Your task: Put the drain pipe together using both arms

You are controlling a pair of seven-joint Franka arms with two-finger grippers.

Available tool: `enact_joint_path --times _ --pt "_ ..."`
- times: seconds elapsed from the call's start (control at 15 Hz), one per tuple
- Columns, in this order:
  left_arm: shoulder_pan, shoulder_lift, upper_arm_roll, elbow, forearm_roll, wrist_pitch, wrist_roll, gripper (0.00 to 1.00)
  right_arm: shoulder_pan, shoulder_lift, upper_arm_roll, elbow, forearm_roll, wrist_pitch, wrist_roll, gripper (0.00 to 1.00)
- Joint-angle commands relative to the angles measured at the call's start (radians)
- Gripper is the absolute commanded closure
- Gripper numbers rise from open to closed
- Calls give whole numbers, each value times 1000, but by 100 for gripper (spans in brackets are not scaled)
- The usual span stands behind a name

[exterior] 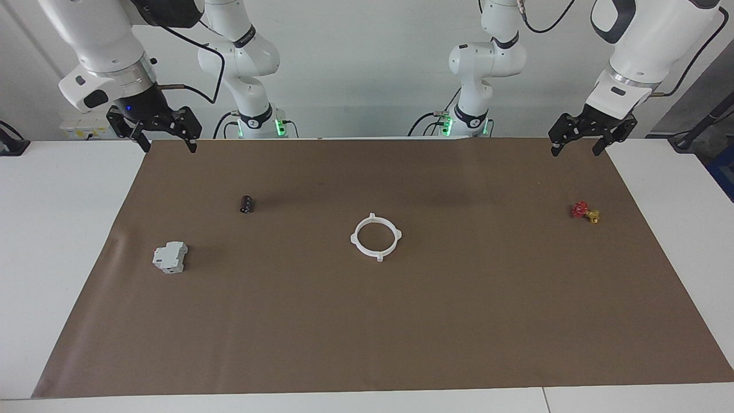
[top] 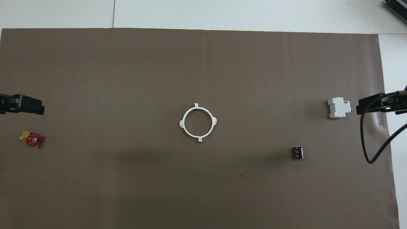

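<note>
The drain pipe [exterior: 367,250] lies on the middle of the brown mat as one closed white ring with small tabs, its two halves meeting; in the overhead view the drain pipe [top: 183,124] shows seams at the tabs. My left gripper [exterior: 575,152] hangs open over the mat's edge at the left arm's end, holding nothing. My right gripper [exterior: 170,149] hangs open over the mat's edge at the right arm's end, also holding nothing. Both arms are well away from the ring. From overhead only the tips of the left gripper [top: 28,106] and right gripper [top: 372,106] show.
A grey-white boxy block [exterior: 170,257] and a small black cylinder [exterior: 246,204] lie toward the right arm's end. A red-and-yellow valve [exterior: 585,211] lies toward the left arm's end. A black cable [top: 365,143] loops below the right gripper.
</note>
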Motion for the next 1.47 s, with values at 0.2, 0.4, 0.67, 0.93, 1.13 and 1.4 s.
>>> enact_joint_path --times 0.2,0.4,0.67,0.93,1.13,1.4 --pt "-13 0 -17 -1 -10 25 -16 0 -11 -8 4 -15 15 13 -19 0" --pt "-13 0 -25 -1 -10 26 -20 0 -11 -8 5 -15 15 13 -19 0" --pt "-5 -23 -36 -59 -15 61 -52 0 -11 -8 4 -15 15 11 -19 0" --pt "-3 -13 -28 -64 -15 62 -52 0 -11 -8 4 -15 15 13 -19 0" --pt "0 6 -28 7 -15 7 -50 0 -11 -8 5 -15 15 11 -19 0" --pt "18 0 -39 7 -15 5 -47 0 -11 -8 4 -15 15 13 -19 0"
